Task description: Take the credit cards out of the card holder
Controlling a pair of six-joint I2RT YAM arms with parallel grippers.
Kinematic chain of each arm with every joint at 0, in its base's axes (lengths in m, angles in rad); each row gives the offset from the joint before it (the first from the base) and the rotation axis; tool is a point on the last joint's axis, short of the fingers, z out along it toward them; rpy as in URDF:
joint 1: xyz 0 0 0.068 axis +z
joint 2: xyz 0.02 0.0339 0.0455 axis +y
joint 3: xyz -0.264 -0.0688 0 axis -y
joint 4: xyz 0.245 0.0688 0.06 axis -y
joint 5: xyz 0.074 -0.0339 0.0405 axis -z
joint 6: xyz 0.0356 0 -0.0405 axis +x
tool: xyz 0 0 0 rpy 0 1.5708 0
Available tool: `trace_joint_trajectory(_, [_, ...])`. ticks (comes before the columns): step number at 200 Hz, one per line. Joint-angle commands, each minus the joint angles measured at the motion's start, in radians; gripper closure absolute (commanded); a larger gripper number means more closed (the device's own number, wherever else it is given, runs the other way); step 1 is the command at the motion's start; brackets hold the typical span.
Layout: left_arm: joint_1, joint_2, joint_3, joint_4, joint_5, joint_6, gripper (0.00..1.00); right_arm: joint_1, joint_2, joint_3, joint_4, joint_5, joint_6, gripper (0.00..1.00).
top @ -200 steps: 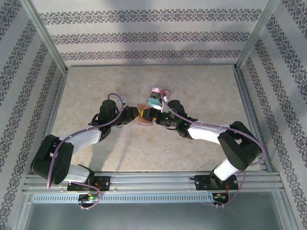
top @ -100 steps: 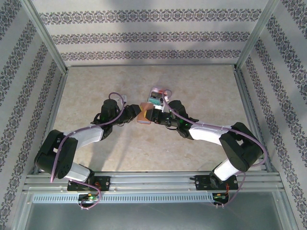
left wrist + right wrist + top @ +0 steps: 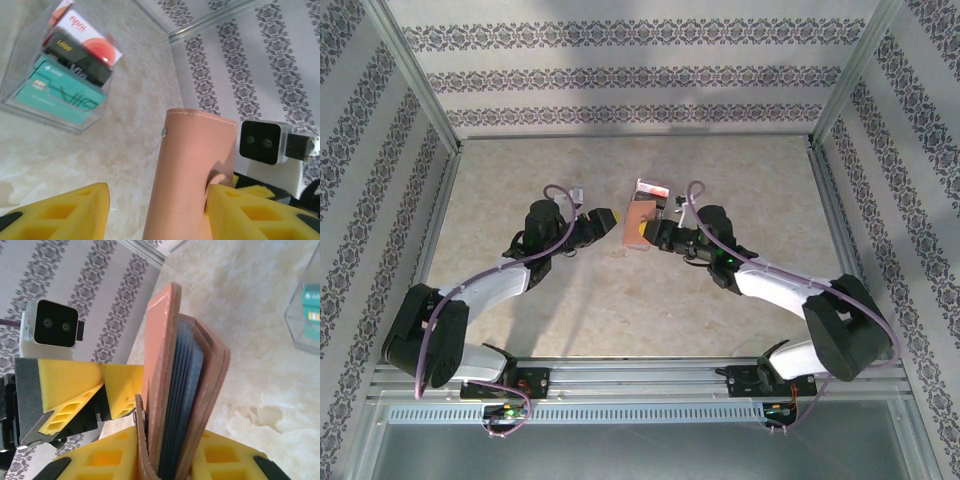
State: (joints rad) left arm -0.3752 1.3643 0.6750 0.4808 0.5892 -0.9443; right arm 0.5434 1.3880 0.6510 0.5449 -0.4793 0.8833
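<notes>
Look at the middle of the top view: your right gripper [image 3: 165,456] is clamped on the card holder [image 3: 159,355] and holds it roughly flat, broad side up, just below a clear plastic box [image 3: 50,118] that stands on the table [image 3: 620,320] towards the far wall.

In the right wrist view the holder rises from the bottom centre of the frame, pinched low between the two yellow fingers [image 3: 107,460]. It is folded almost shut. The brown covers stand a little apart at the top, and the blue-grey inner layers show along the edge between them.

Your left gripper [image 3: 604,218] has its jaws apart. In the left wrist view its yellow fingers sit in the two lower corners and the brown back of the holder stands up between them. The finger in the lower left corner is plainly off the leather. The one in the lower right corner lies right beside the small round tab [image 3: 216,181] on the holder's edge, and you cannot tell from this angle whether it touches. From above, the left fingertips look just short of the holder, on its left.

In the upper left of the left wrist view, the clear box holds a teal card [image 3: 60,96], a black card [image 3: 77,62] and a white and red card [image 3: 86,35], stacked one behind the other.
</notes>
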Motion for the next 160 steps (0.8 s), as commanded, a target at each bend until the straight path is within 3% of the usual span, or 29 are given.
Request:
trace_joint_trajectory(1, [0.009, -0.034, 0.052, -0.071, 0.077, 0.116, 0.46, -0.031, -0.076, -0.013, 0.075, -0.098, -0.07, 0.77])
trace_joint_trajectory(55, [-0.057, -0.012, 0.095, -0.016, 0.179, 0.148, 0.39, -0.066, -0.16, -0.021, 0.076, -0.207, -0.107, 0.78])
trace_joint_trajectory(98, [-0.082, 0.025, 0.078, 0.2, 0.278, 0.057, 0.35, -0.076, -0.185, -0.028, 0.078, -0.261, -0.141, 0.78])
trace_joint_trajectory(160, [-0.092, 0.039, 0.066, 0.255, 0.318, 0.039, 0.53, -0.086, -0.181, -0.017, 0.118, -0.326, -0.152, 0.79])
